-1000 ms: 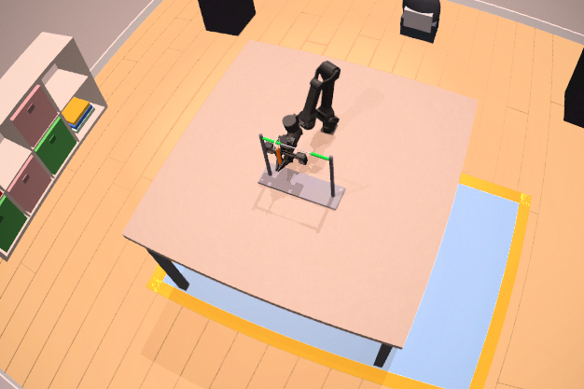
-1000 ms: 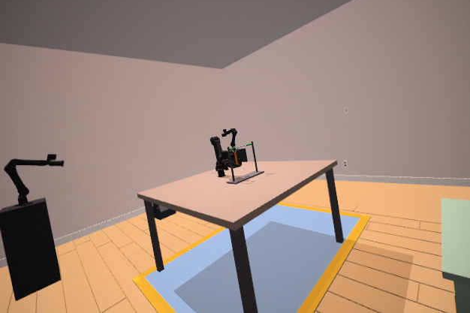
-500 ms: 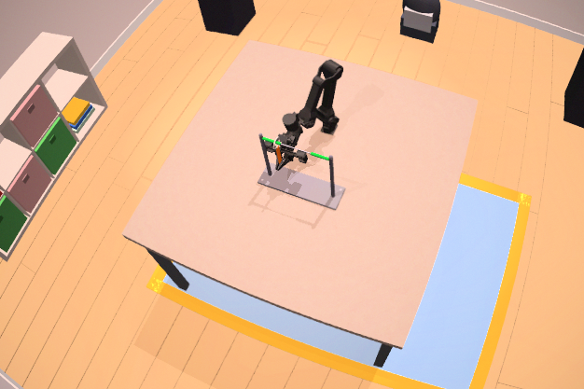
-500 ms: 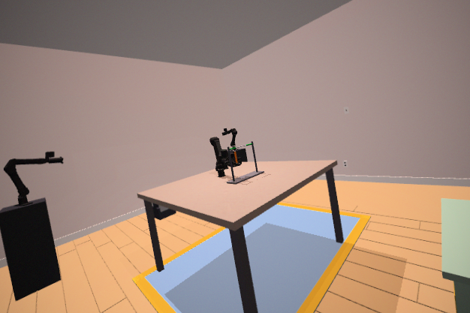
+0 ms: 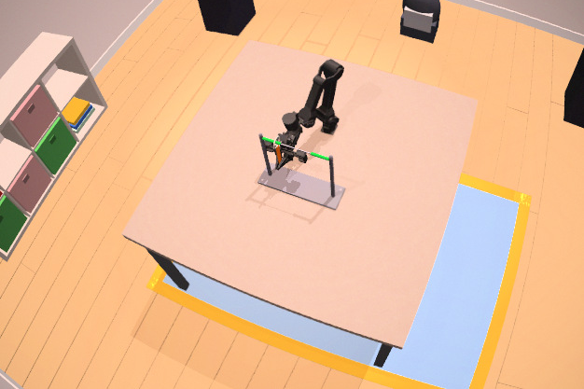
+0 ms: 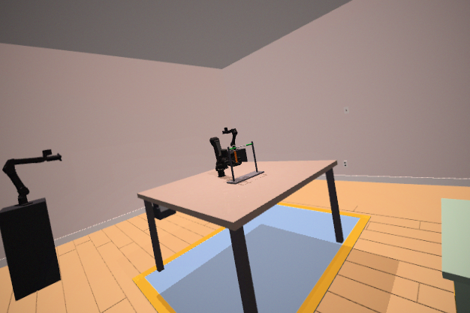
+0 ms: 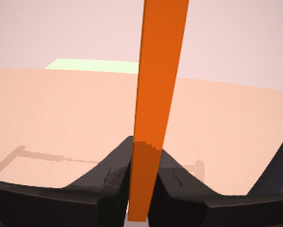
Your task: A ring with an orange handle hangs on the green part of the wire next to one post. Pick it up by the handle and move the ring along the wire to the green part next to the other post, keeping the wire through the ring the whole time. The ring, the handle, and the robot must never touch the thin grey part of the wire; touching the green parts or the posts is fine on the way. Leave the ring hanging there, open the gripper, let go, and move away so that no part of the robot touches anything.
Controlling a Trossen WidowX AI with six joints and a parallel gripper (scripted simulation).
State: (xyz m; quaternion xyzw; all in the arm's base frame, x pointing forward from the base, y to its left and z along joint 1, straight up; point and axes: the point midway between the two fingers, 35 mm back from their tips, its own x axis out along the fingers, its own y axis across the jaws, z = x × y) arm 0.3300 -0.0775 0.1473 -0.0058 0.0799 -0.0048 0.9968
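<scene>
Orange handle (image 7: 160,73) clamped low between gripper (image 7: 141,185) fingers, ring apparently near green wire (image 5: 270,140).

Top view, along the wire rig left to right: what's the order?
Left post → green section → orange handle, held in the gripper → grey wire → green section → right post.

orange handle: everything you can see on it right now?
The orange handle is a flat, plain orange bar with a matte, plastic-like look. It stands close to upright, leaning slightly in the wrist view. The gripper is shut on its lower part, black jaws pressing both sides, with the bottom end poking just below them. In the top view it hangs under the wire by the left post. Its ring is too small to make out.
</scene>
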